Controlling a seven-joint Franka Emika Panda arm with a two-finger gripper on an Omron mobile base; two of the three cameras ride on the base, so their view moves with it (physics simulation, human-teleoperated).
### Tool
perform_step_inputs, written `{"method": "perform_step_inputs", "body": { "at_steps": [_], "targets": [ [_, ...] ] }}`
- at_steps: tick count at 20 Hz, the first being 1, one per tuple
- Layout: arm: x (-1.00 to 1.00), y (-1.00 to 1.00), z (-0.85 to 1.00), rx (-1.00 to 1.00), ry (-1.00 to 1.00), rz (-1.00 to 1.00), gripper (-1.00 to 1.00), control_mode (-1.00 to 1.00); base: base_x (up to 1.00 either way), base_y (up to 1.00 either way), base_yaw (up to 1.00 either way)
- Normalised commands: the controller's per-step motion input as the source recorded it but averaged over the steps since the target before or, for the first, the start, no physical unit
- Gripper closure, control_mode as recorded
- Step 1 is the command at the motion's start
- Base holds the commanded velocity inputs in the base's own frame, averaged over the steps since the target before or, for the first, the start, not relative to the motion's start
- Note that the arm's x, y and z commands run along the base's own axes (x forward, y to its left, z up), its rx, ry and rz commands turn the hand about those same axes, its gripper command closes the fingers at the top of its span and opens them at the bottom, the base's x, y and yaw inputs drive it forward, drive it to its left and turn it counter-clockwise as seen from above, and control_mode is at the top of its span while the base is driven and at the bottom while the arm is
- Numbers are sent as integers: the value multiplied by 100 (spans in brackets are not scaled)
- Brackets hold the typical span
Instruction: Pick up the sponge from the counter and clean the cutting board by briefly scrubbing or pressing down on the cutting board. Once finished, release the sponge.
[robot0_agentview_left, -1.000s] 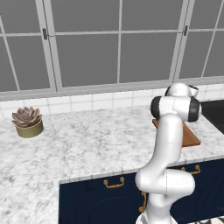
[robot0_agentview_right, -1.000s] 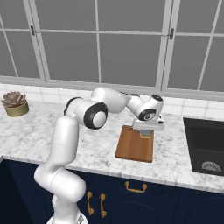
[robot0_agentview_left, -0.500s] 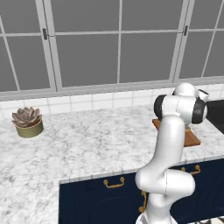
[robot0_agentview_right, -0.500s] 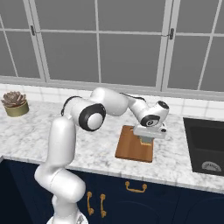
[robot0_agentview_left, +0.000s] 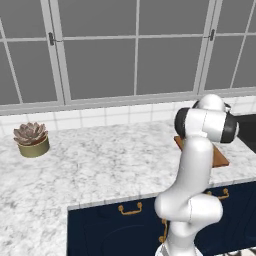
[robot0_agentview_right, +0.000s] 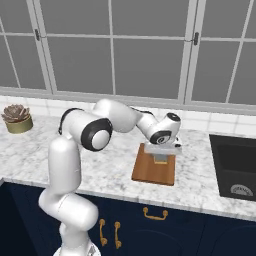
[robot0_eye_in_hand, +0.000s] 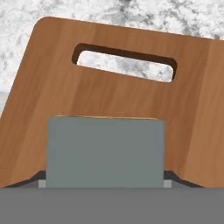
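Veined marble counter under grey windows carries the cutting board

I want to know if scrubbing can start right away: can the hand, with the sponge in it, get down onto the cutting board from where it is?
Probably yes. The hand holds the sponge right over the cutting board, with nothing between them.

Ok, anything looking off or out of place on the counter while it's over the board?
Nothing stands out. The cutting board lies flat on the counter, slightly angled to the front edge. The sponge sits squarely in front of the gripper over the board. The potted succulent stands upright. No spills or damage show.
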Motion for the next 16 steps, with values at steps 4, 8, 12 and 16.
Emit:
{"method": "perform_step_inputs", "body": {
  "at_steps": [4,8,12,16],
  "targets": [
    [-54,62,-9,-1,-13,0,100,-100,0,0,0],
    [-51,57,-22,0,-7,0,100,-100,0,0,0],
    [-36,56,-11,0,-4,0,100,-100,0,0,0],
    [-51,45,-1,0,-7,0,100,-100,0,0,0]
  ]
}}
